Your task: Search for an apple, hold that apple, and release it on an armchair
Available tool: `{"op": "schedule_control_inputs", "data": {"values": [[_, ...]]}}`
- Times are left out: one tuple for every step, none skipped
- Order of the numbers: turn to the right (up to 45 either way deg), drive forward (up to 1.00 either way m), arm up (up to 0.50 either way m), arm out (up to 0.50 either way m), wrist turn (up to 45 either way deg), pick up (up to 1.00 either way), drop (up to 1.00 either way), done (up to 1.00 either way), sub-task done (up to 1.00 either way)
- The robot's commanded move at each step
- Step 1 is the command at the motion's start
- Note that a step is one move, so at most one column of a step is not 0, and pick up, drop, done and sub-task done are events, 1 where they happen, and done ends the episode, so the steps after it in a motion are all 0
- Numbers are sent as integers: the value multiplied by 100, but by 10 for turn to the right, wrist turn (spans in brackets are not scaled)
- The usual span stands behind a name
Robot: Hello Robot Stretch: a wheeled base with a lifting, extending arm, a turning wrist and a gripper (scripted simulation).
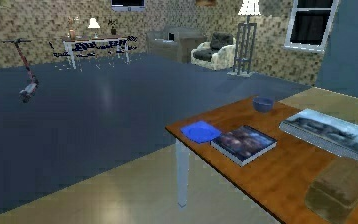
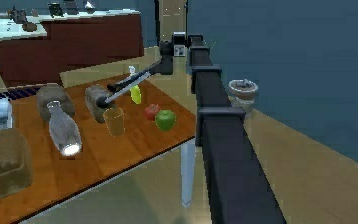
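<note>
A green round apple (image 2: pixel 166 120) lies on the wooden table (image 2: pixel 97 160) near its edge, with a small red fruit (image 2: pixel 152 112) beside it and a yellow thing (image 2: pixel 136 94) a little farther in. My arm (image 2: pixel 222 140) reaches up the arm side view, and the gripper (image 2: pixel 111 97) points left over the tabletop, left of the fruit. Table things sit at and behind its far end, so I cannot tell whether it holds anything. A pale armchair (image 1: pixel 216 50) stands far off by the patterned wall in the forward view.
On the table lie a clear bottle (image 2: pixel 63 135), a tan cup (image 2: pixel 114 119), bread (image 2: pixel 5 165), a blue bowl (image 1: pixel 263 103) and books (image 1: pixel 244 143). A scooter (image 1: pixel 27 75) leans at the far left, a floor lamp (image 1: pixel 248 40) stands by the armchair, and dark open floor lies between.
</note>
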Motion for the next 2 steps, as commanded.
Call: {"op": "schedule_control_inputs", "data": {"values": [[0,0,0,0,450,0,0,0,0],[0,0,0,0,330,0,0,0,0]]}}
